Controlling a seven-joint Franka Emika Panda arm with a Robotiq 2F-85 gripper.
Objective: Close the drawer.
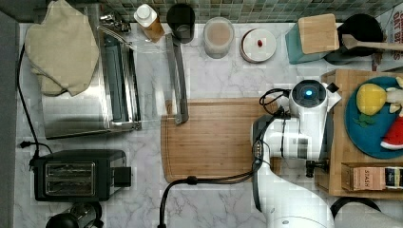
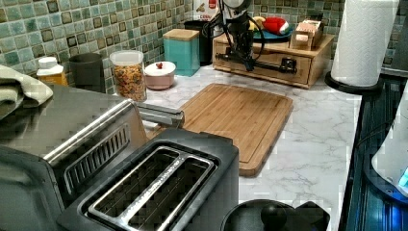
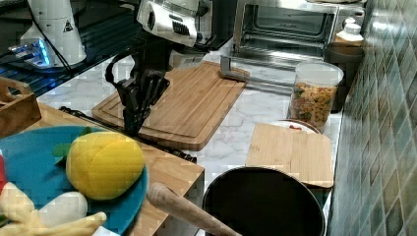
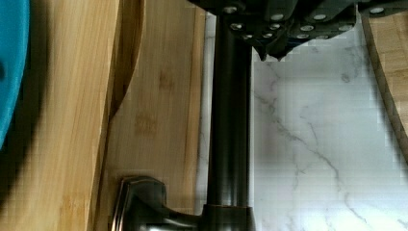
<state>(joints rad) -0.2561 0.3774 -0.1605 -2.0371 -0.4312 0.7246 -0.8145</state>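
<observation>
The drawer (image 2: 262, 65) is seen nearly shut on the counter (image 2: 317, 130); its dark handle (image 4: 230, 120) is met by the claw (image 2: 246, 61) at twelve o'clock, grip state untellable.

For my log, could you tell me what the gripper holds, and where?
The gripper is at the drawer handle bar; whether it grips the bar cannot be told.

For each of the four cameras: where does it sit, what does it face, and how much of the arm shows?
Top view: overhead, looking down on the cutting board; arm, no fingers.
Left view: behind the toaster, facing the drawer; gripper at the handle.
Right view: above the blue plate, facing the oven.
Wrist view: close over the handle.
All share the handle.
</observation>
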